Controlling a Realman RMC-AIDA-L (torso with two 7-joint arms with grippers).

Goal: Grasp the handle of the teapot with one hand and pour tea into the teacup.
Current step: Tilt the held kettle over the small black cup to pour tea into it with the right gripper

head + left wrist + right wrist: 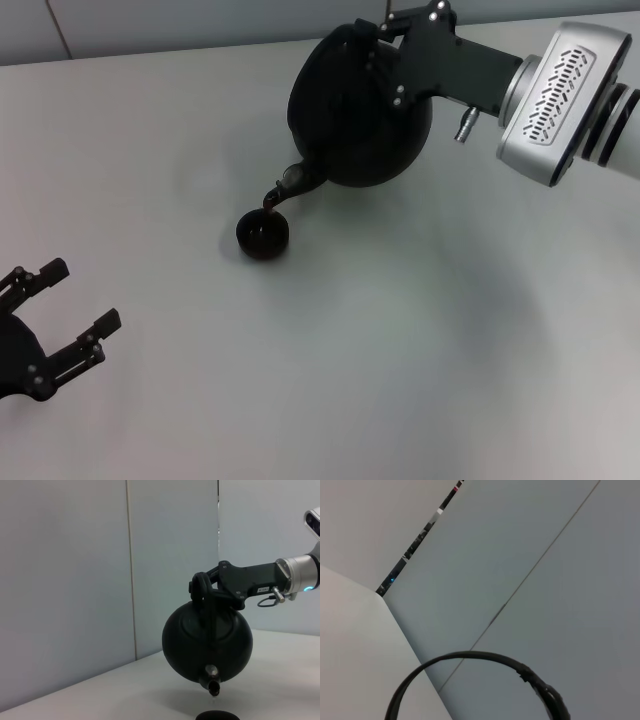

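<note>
My right gripper (378, 45) is shut on the black arched handle (207, 611) and holds the round black teapot (352, 125) in the air at the back of the table, tipped forward. Its spout (296, 180) points down at the small black teacup (262, 235), and a thin dark stream runs from the spout tip into the cup. In the left wrist view the tilted teapot (190, 640) hangs with its spout (212, 680) just above the teacup's rim (217, 715). The handle also shows as a dark arc in the right wrist view (470, 655). My left gripper (82, 295) is open and empty at the front left.
The grey table (420, 360) has nothing else on it. Pale wall panels (65, 580) stand behind the table's far edge.
</note>
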